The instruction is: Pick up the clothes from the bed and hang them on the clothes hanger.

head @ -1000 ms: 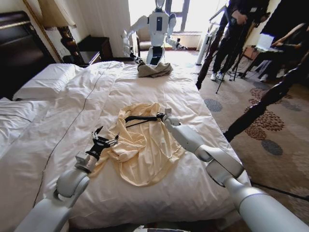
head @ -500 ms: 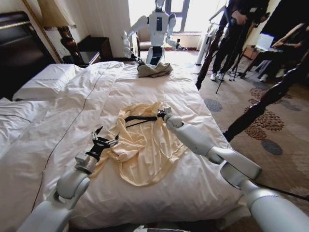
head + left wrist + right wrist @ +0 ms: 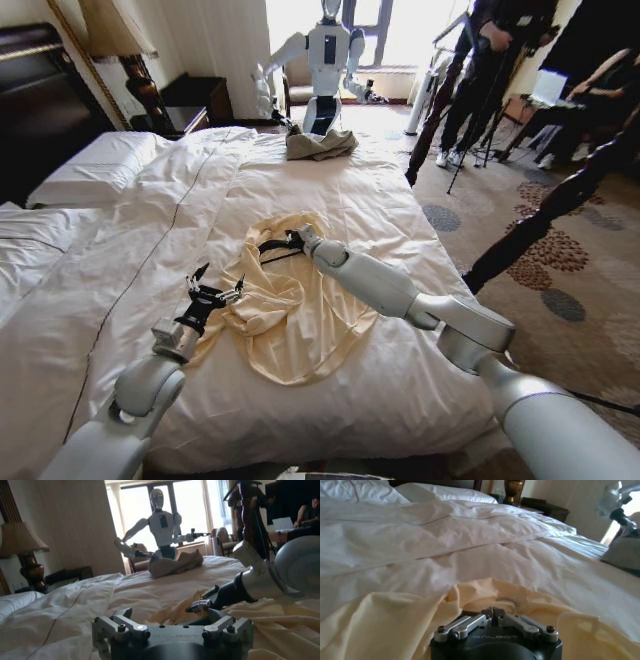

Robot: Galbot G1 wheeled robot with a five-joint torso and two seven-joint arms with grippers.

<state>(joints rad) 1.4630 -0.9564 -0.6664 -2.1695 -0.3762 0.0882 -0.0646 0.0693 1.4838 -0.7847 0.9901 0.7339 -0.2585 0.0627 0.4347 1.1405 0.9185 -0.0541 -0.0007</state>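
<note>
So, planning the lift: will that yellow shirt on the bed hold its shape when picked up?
Probably not. The yellow shirt lies crumpled in soft folds on the bed, so it will likely droop and trail. It looks thin, so probably light. The left gripper, jaws open, sits at its bunched edge.

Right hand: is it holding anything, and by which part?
The right hand, fingers shut, grips the thin black clothes hanger at its middle, over the pale-yellow shirt.

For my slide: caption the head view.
Right gripper at the black hanger on the yellow shirt; left gripper at its edge.
</note>
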